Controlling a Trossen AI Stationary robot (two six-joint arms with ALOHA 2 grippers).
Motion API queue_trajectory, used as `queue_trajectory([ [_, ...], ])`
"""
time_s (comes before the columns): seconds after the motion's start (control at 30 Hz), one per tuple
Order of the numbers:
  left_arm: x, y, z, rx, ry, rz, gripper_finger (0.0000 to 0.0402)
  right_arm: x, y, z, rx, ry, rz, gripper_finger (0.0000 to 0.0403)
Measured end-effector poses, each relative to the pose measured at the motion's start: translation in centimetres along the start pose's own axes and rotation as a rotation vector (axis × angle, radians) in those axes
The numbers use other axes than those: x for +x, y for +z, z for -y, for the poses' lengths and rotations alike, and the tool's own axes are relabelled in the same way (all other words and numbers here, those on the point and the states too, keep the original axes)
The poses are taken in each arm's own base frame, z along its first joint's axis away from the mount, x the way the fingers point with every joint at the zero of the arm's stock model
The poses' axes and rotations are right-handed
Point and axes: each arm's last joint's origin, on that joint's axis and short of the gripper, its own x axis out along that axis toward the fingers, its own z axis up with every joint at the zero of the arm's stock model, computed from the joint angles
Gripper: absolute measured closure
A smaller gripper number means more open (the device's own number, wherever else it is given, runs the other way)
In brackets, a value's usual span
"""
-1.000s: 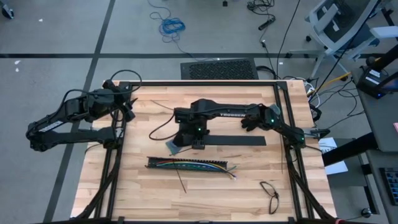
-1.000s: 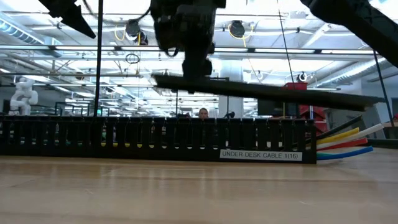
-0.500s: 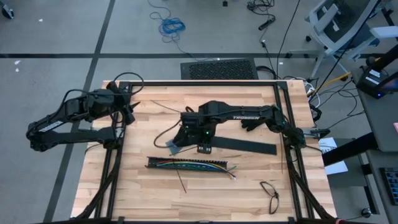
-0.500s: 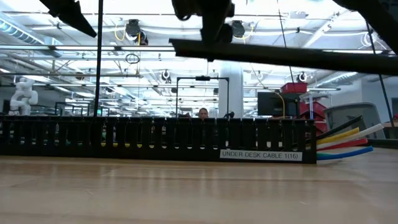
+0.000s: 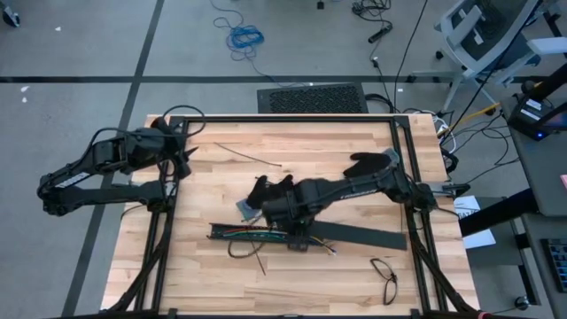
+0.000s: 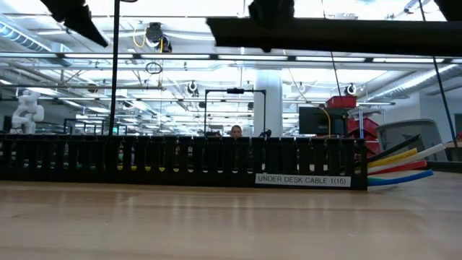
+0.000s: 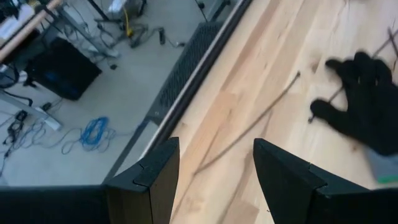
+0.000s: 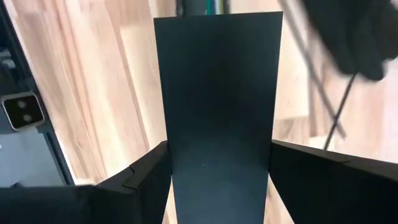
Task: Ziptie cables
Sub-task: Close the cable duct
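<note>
we've swung the right gripper (image 5: 299, 237), clamped on the flat black lid (image 8: 217, 112), over the tray (image 5: 270, 234) of cables (image 6: 401, 166); left gripper (image 7: 214, 177) waits, fingers apart.

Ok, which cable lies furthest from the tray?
The black cable, looped alone on the table's right side; the coloured cables lie in the slotted tray.

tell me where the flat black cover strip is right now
The flat black cover strip is held in the right gripper, above the slotted cable tray near the table's front middle in the high view, trailing off to the right.
</note>
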Motion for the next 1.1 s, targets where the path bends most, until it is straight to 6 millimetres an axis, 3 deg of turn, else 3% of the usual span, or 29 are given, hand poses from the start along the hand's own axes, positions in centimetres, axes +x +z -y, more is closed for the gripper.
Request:
queue_trajectory([
  [0.3,-0.5,-1.4,0.1,-0.06,-0.025,-0.096,0.02,4.1,-2.3,-1.8,-0.113,-0.072,-0.159,0.0172],
  [0.47,-1.4,-2.2,-0.1,-0.055,-0.039,-0.075,0.02,5.0,-4.4,-1.8,-0.094,-0.079,-0.134,0.0172],
  [0.57,-1.9,-2.5,-0.2,-0.012,-0.033,-0.055,0.02,5.4,-6.3,-0.9,0.0,-0.065,-0.121,0.0172],
  [0.7,-2.4,-2.9,-0.4,-0.009,-0.026,-0.029,0.02,4.4,-8.4,0.9,0.133,-0.083,-0.117,0.0172],
  [0.83,-2.5,-2.9,-0.4,-0.018,-0.026,-0.023,0.02,3.3,-8.3,1.6,0.194,-0.045,-0.049,0.0172],
  [1.1,-2.4,-2.8,-0.3,-0.072,-0.068,-0.018,0.02,4.4,-7.0,2.6,0.135,-0.041,-0.044,0.0172],
])
